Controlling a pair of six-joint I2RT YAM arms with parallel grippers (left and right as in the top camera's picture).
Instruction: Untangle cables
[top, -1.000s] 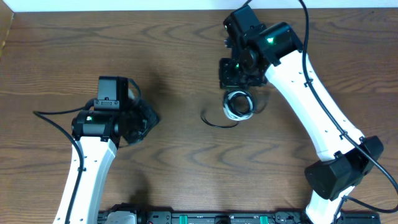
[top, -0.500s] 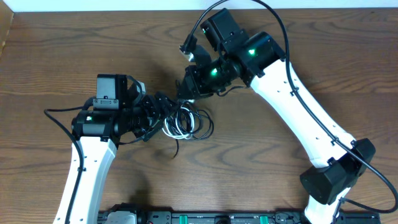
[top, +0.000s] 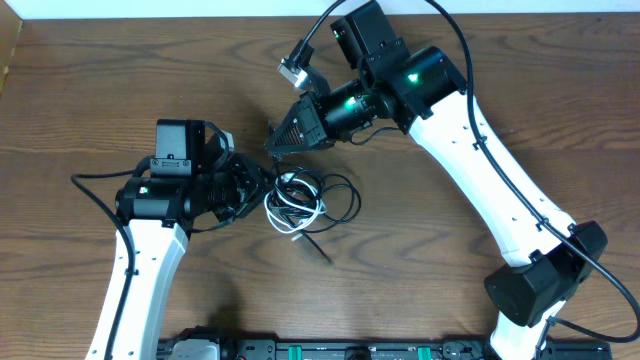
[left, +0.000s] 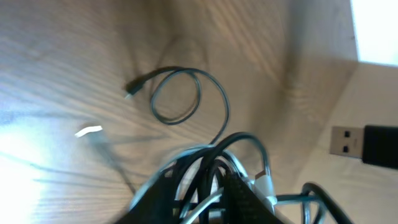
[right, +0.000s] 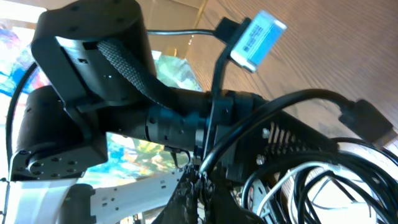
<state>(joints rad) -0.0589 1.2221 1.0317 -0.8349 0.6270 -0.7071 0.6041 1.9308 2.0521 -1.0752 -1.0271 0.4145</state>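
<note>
so the left pincer (top: 257, 187) sits at 9 o'clock of the tangled thin black and white cables (top: 296, 203), nearly closed on them; right pincer (top: 272, 147) at 11, clenched tight on them too.

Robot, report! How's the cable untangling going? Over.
Right gripper shut, beside cables. Left gripper among them, grip unclear. Cables tangled in the air.
</note>
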